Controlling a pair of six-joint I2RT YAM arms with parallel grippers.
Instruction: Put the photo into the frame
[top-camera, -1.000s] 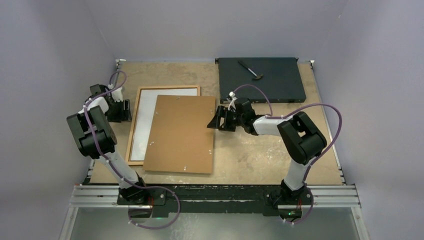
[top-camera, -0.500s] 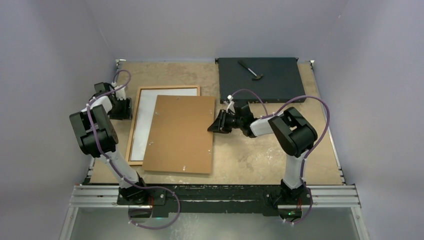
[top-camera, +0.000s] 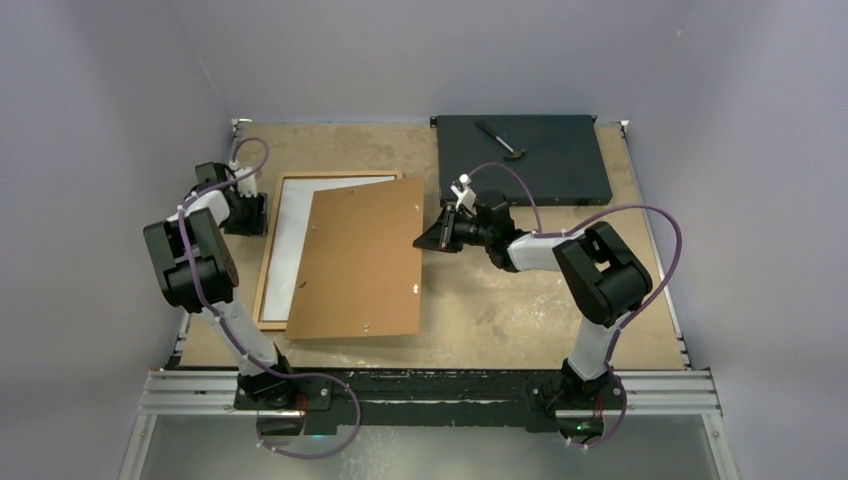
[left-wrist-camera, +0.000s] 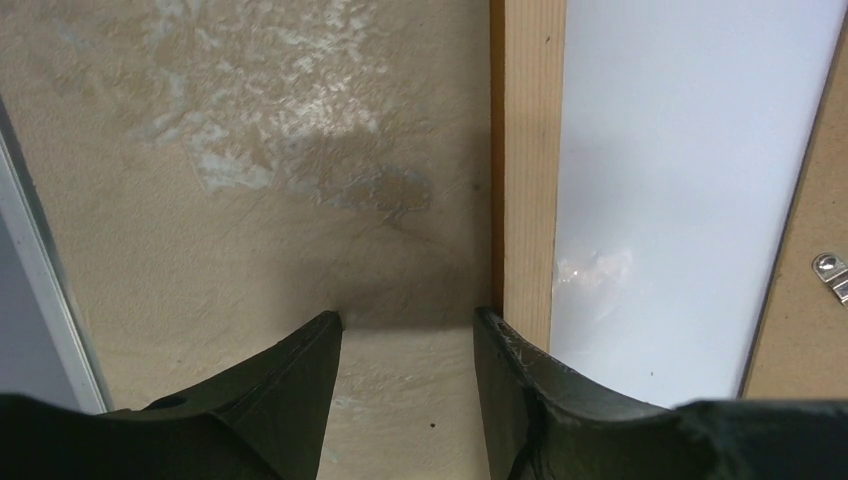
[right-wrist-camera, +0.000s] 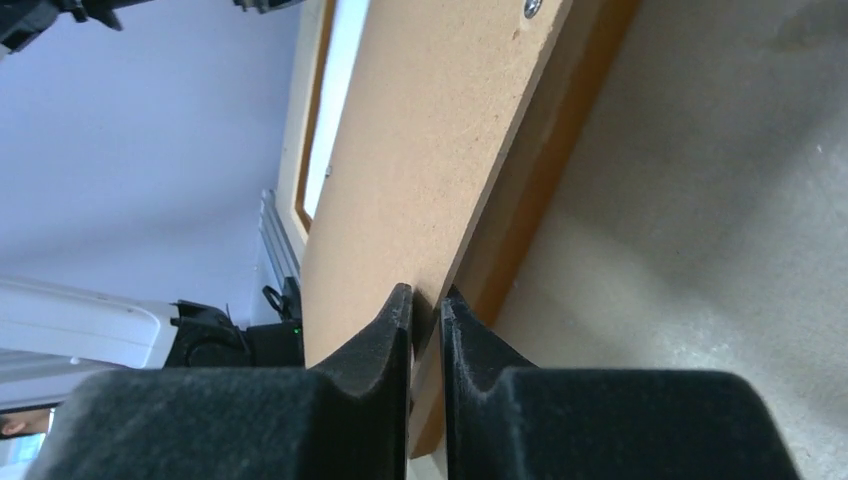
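The frame (top-camera: 265, 270), thin orange-brown wood, lies flat at the table's left centre; its left rail (left-wrist-camera: 527, 150) shows in the left wrist view. A glossy white sheet (top-camera: 290, 235) (left-wrist-camera: 680, 180) fills it, plain like the photo's back, with no printed side showing. A brown hardboard sheet (top-camera: 360, 260) (right-wrist-camera: 430, 150) covers the frame's right part, its right edge raised off the table. My right gripper (top-camera: 428, 240) (right-wrist-camera: 426, 300) is shut on that raised edge. My left gripper (top-camera: 248, 212) (left-wrist-camera: 408, 320) is open over bare table, its right finger against the frame's left rail.
A black flat box (top-camera: 560, 170) lies at the back right with a small hammer-like tool (top-camera: 500, 140) on it. Grey walls close in the table on three sides. A metal rail (top-camera: 430, 385) runs along the near edge by the arm bases.
My right gripper has shut on the hardboard's right edge and lifted it, tilting the sheet. My left gripper has shifted slightly toward the back along the frame's left side.
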